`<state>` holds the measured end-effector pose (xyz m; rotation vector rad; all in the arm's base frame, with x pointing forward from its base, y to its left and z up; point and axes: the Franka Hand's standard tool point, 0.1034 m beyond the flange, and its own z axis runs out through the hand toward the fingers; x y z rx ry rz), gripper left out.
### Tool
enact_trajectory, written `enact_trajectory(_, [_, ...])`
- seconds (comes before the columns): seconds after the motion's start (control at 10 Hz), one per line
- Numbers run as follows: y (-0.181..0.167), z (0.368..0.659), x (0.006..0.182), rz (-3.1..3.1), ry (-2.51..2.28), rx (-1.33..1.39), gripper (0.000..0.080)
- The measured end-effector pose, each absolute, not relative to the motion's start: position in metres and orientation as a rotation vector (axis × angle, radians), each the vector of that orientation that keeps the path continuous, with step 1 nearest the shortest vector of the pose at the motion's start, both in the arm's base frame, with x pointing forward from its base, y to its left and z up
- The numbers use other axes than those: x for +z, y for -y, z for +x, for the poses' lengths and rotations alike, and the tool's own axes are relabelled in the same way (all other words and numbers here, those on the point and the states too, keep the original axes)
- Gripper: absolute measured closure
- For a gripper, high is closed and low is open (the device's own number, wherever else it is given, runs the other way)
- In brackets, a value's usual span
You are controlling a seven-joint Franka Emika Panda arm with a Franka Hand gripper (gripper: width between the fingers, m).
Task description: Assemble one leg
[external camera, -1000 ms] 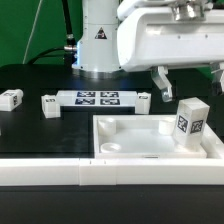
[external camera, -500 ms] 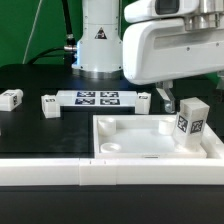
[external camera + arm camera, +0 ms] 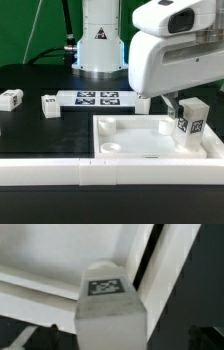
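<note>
The arm (image 3: 170, 50) leans down over the exterior view's right, its gripper (image 3: 178, 106) low beside the leg (image 3: 192, 122). In the wrist view one blurred finger (image 3: 27, 336) shows to each side of the leg (image 3: 108, 317); the jaws stand apart, neither touching it. The leg, a chunky white block with a square tag on its face, stands upright in a corner of the white panel (image 3: 135, 152). Behind the panel lie the marker board (image 3: 98, 98) and three small white blocks (image 3: 11, 98) on the black table (image 3: 45, 130). The arm's casing hides the gripper's upper part.
</note>
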<state>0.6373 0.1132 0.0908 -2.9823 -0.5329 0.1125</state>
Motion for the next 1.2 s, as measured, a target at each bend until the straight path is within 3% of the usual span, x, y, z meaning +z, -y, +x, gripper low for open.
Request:
enact_trajectory(0.1, [-0.1131,0.6374,0.0906,-2.982,0.533,0.113,0.0192])
enact_trajectory(0.3, [-0.113,0.6374,0.0904,-2.982,0.533,0.113,0.0466])
enact_trajectory(0.4, [-0.113,0.6374,0.0904,-2.982,0.533,0.113,0.0502])
enact_trajectory(0.8, [-0.1126,0.6362,0.0911,-2.99,0.488,0.119,0.0502])
enact_trajectory(1.2, [-0.1194,0.6346,0.0893,-3.024,-0.208,0.123,0.0502])
